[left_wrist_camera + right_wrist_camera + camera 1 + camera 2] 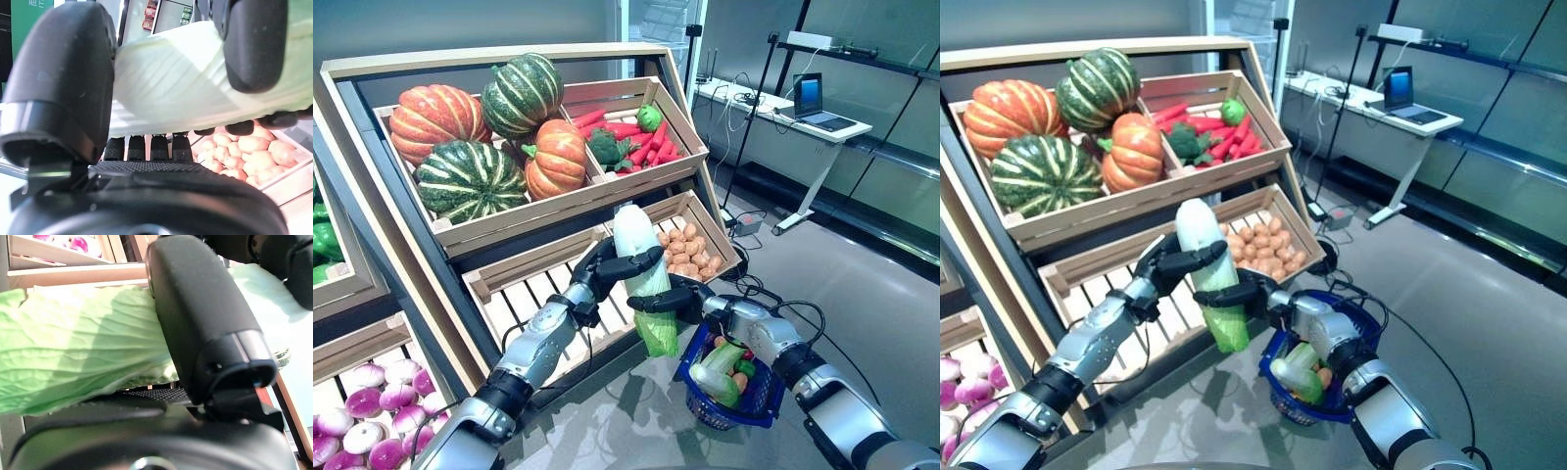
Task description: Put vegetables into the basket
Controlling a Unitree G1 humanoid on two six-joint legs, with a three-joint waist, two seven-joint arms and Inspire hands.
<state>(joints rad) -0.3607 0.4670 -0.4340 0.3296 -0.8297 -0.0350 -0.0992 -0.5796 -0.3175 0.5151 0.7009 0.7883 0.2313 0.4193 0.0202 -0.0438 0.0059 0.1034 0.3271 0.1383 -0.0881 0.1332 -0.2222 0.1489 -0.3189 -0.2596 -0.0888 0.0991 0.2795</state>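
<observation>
A long pale napa cabbage (644,279) with a white base and green leafy end hangs upright in front of the wooden stand, white end up. My left hand (603,271) is curled round its upper part. My right hand (674,300) is curled round its lower part. Both wrist views show the cabbage (195,88) (78,352) gripped between thumb and fingers. The blue plastic basket (759,403) stands on the floor just right of the cabbage, under my right forearm. It holds another pale green cabbage (717,370) and small orange-brown vegetables.
The wooden stand (509,225) with slanted crates fills the left and middle. An open slatted crate (533,299) lies behind my left arm. A white desk (783,113) with a laptop stands at the far right. Grey floor spreads to the right.
</observation>
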